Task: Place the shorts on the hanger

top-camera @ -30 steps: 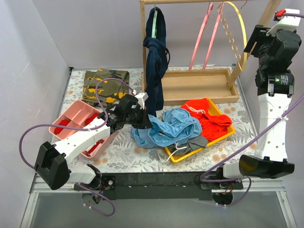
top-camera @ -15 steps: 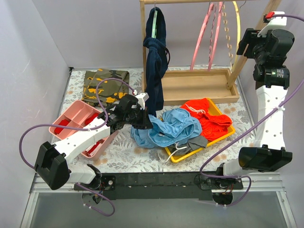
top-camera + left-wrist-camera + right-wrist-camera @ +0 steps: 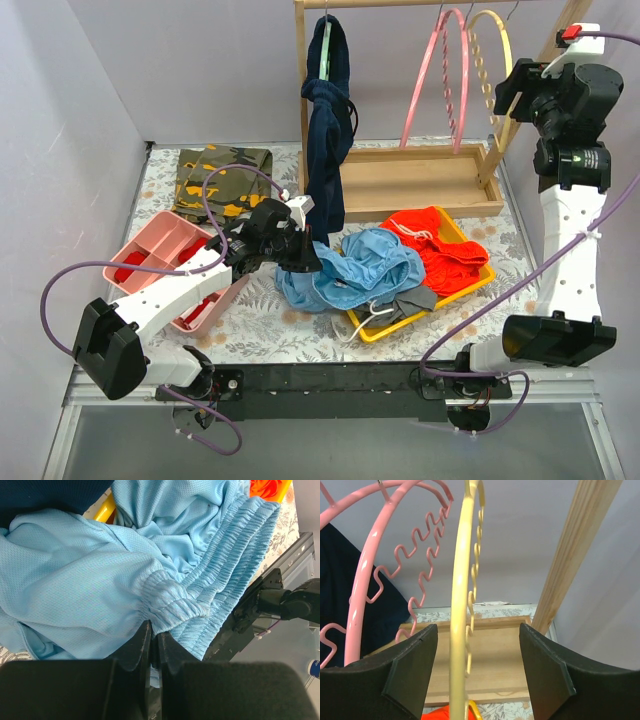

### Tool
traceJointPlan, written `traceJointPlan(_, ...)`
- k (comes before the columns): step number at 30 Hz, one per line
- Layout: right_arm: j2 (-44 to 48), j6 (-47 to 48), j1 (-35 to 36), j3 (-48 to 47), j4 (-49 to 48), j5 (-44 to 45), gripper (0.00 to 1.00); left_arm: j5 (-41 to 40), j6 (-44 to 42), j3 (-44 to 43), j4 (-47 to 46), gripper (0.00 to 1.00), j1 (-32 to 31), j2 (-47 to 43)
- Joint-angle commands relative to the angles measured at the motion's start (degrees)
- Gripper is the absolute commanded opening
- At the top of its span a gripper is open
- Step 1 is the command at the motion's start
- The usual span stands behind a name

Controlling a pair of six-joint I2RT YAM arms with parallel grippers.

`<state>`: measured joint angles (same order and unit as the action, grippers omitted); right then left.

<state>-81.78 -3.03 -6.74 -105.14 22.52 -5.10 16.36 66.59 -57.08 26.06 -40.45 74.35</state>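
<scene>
The light blue shorts (image 3: 365, 265) lie crumpled across the left edge of a yellow tray (image 3: 470, 282). My left gripper (image 3: 303, 262) is shut on their gathered elastic waistband (image 3: 172, 602), with the fabric pinched between the dark fingers (image 3: 137, 645). The thin yellow hanger (image 3: 497, 45) hangs from the wooden rack at the back right. My right gripper (image 3: 510, 88) is open and raised beside it; in the right wrist view the hanger's yellow rim (image 3: 459, 610) stands between the two spread fingers (image 3: 410, 670), nearer the left one.
Two pink hangers (image 3: 440, 70) hang just left of the yellow one. A dark navy garment (image 3: 327, 130) hangs on the rack's left post. Orange-red shorts (image 3: 435, 245) lie in the yellow tray. A pink divided tray (image 3: 160, 255) and camouflage cloth (image 3: 220, 175) sit at left.
My right arm has swung left and down, and the yellow hanger now hangs more side-on next to the pink ones. The left gripper and shorts have not moved.
</scene>
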Motion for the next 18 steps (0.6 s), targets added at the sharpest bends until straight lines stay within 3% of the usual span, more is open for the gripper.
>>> traceJointPlan(1,-5.5,-0.1,-0.2,-5.7,1.0,-2.2,0.73,1.5,-0.8,-2.3,-0.1,0.01,0.2,-1.1)
traceJointPlan(6,-10.0,-0.5,-0.1,-10.6,4.7,-4.3,0.61,1.8,-0.8,-2.6,0.0,0.01,0.2,-1.0)
traceJointPlan(15,-2.3,1.0,0.0,2.1,-3.9,-2.1,0.65,1.9,-0.9,-2.6,0.0,0.01,0.2,-0.7)
traceJointPlan(18,-1.8,2.3,-0.1,2.1,-3.5,-4.5,0.57,2.0,-0.8,-2.3,-0.3,0.01,0.2,-0.4)
